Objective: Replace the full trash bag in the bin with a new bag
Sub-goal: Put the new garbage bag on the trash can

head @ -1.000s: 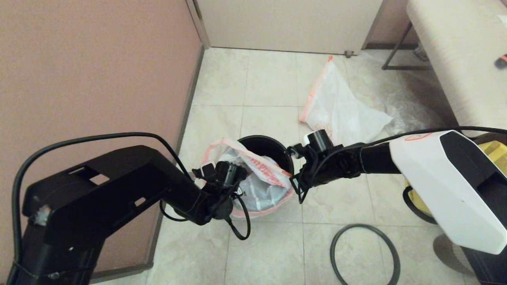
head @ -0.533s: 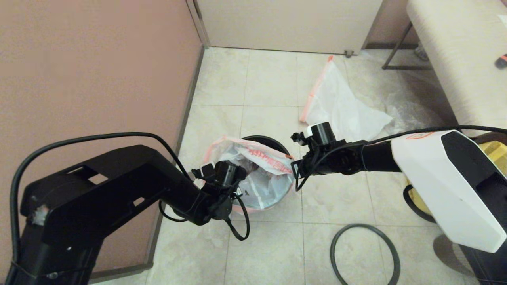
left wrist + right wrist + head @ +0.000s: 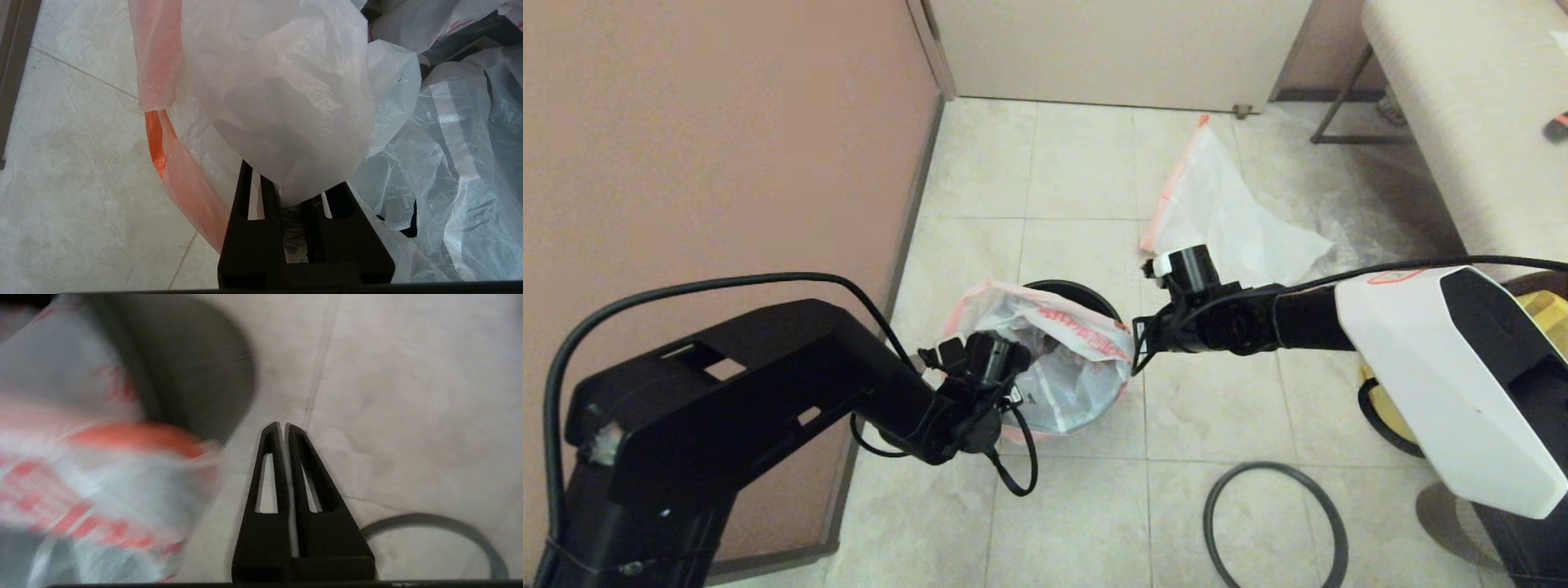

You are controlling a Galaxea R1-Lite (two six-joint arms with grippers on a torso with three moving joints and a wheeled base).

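The black bin [image 3: 1068,291] stands on the tiled floor with the full trash bag [image 3: 1068,371] in it, white with an orange-red hem and red print, crumpled plastic inside. My left gripper [image 3: 1021,371] is at the bag's near-left side, shut on a fold of its thin plastic [image 3: 286,122] beside the orange hem [image 3: 179,179]; the fingertips are covered by the fold. My right gripper [image 3: 1135,359] hangs just right of the bag's edge, shut with nothing between its fingers [image 3: 282,425]. The new bag [image 3: 1225,220] lies flat on the floor behind the bin.
The bin's loose dark grey ring [image 3: 1274,523] lies on the floor at the near right. Clear wrinkly plastic [image 3: 1364,220] lies by a padded bench [image 3: 1470,106]. A yellow tote [image 3: 1543,318] sits behind my right arm. A wall [image 3: 727,139] runs along the left.
My right gripper has moved up and slightly right. The bag's printed top edge has spread across most of the bin's opening. The left arm has stayed put.
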